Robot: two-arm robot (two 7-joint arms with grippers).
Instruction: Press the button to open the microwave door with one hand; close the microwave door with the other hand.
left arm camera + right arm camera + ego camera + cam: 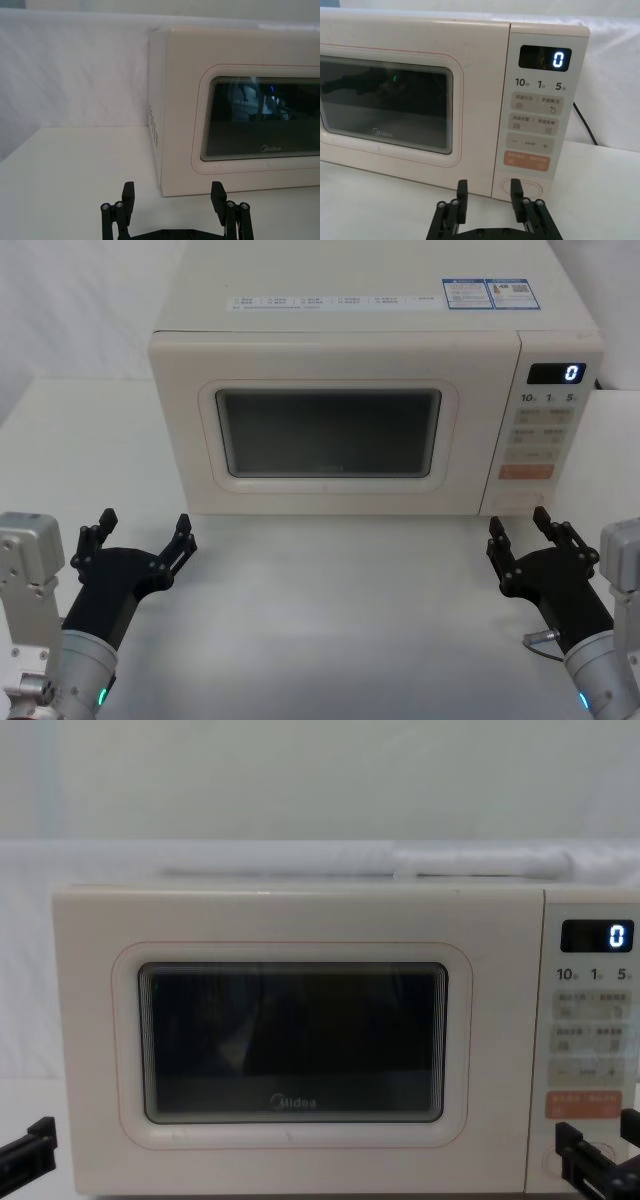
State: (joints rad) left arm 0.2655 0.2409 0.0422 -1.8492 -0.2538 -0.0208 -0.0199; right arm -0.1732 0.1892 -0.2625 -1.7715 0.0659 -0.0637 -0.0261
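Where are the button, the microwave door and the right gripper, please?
button [536, 188]: right wrist view, its right part beside the finger.
microwave door [330, 358]: head view, cream strip above the window.
right gripper [520, 530]: head view, midway between fingertips.

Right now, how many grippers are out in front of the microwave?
2. The left gripper is open over the table before the microwave door's left end; the right gripper is open just before the button below the control panel.
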